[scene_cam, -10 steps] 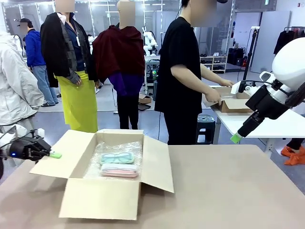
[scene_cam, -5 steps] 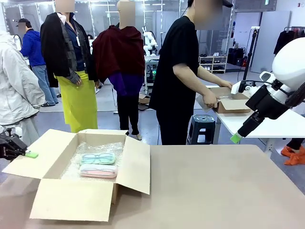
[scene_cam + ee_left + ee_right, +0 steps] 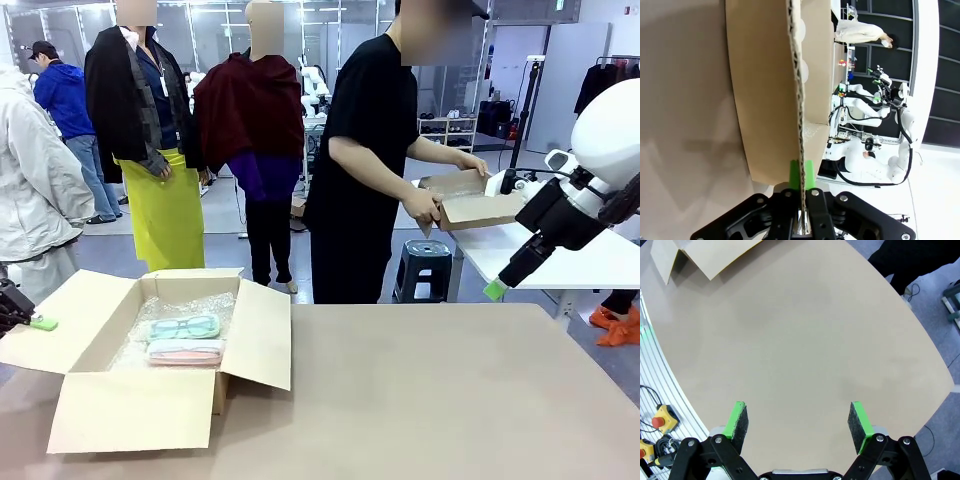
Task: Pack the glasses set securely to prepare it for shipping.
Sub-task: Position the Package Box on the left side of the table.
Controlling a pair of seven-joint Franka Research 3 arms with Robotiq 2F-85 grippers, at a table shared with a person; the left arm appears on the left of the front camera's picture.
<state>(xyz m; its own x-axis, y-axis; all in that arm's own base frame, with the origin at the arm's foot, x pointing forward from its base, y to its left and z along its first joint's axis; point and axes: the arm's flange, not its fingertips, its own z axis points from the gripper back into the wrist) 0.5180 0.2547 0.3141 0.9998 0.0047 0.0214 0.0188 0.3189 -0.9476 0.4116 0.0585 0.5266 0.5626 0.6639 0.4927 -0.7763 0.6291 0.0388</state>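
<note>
Place: robotics lab or testing hall, large and open
Floor: grey, wide, with strip lights overhead
Robots: white arm [image 3: 600,150] mounted beside a tan desk [image 3: 450,400]; more white arms [image 3: 865,160] at other stations
Walls: glass partitions at the back
Storage: shelves with gear [image 3: 450,130]; clothes rack [image 3: 610,65]
Safety: red emergency-stop button on a yellow box [image 3: 662,421] at the desk's edge
People: several standing around work desks
</note>
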